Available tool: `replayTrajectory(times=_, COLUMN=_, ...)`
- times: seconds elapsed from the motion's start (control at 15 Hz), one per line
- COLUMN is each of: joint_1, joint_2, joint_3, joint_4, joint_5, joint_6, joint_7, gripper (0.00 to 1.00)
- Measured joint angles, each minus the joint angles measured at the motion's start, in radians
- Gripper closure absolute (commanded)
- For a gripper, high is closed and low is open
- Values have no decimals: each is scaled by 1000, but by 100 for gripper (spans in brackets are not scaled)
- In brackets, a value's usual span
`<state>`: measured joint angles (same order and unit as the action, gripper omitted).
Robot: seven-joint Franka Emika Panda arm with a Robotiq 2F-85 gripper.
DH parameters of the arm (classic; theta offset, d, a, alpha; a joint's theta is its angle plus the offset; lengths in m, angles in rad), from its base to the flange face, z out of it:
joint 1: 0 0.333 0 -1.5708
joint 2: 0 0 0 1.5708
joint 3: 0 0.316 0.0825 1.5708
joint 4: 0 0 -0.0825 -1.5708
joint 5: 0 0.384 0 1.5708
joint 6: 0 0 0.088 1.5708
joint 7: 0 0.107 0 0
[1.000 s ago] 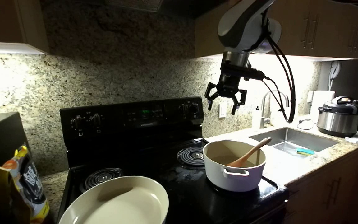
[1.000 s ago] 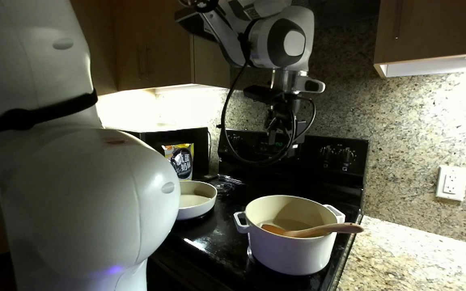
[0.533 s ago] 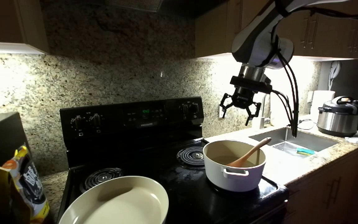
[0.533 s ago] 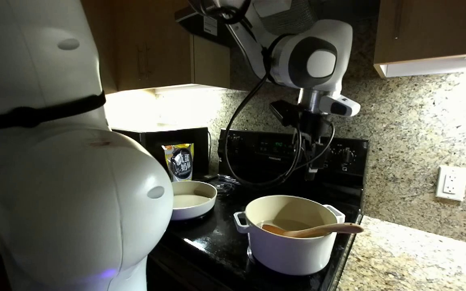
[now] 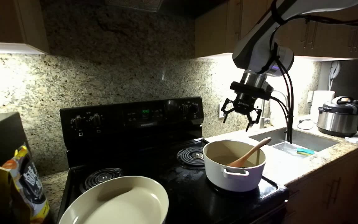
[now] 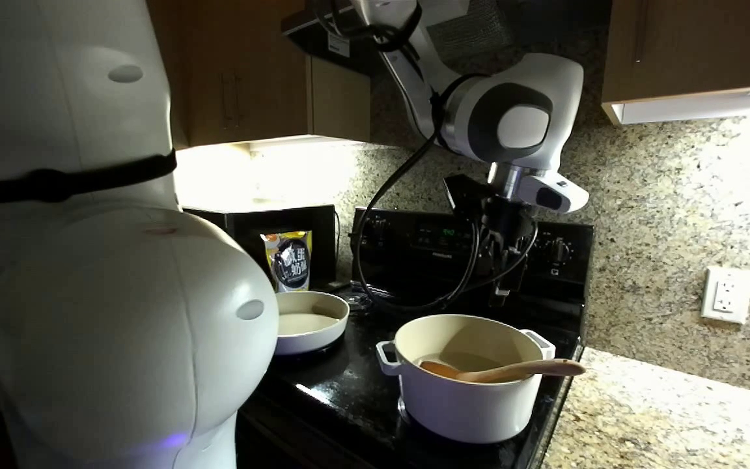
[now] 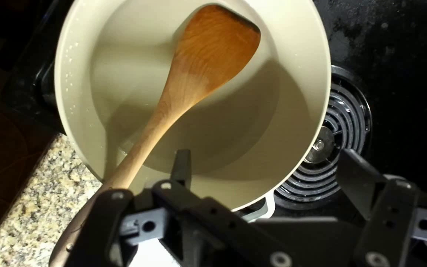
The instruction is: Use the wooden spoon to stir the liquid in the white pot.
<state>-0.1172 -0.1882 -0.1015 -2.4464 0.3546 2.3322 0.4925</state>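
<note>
Clearly, in an exterior view, the pincer (image 5: 236, 125) hangs toward twelve o'clock of the pot (image 5: 216, 177), its fingers spread well apart with only air between them, and it is apart from the spoon (image 5: 253, 151). The pot stands on the stove (image 5: 185, 199); that view alone takes in the sink (image 5: 312, 141), with a sponge (image 5: 305, 151) in it, and a cooker (image 5: 340, 119), both toward two o'clock of the pot. In an exterior view with a wall socket (image 6: 728, 296) toward three o'clock of the pot, the pincer is turned edge-on and its spread is hard to read. There the spoon's handle slopes out over the rim toward three o'clock, while a dish (image 6: 316, 341) stands toward nine, partly covered by the robot's arm (image 6: 121, 326). The wrist view alone looks straight down into the pot: the spoon's broad blade lies toward one o'clock in the tan liquid (image 7: 235, 129), darker than the handle, which crosses the rim toward seven and is partly hidden by the pincer. How deep the blade sits cannot be told. From above, the fingers are also well apart, and a burner coil (image 7: 350, 129) shows just beside the pot toward four o'clock, with the speckled counter (image 7: 43, 200) toward eight.
</note>
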Motion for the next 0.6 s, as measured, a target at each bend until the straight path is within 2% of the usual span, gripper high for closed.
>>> replayTrajectory(times=0.27, joint_1=-28, joint_2=3, joint_3=-49, joint_4=-2, joint_5=0, joint_6=-32, joint_7=0, gripper=0)
replayTrajectory(times=0.6, joint_1=-93, joint_2=20, joint_3=-127, joint_4=-3, joint_5=0, joint_6=-144, joint_7=-1, gripper=0)
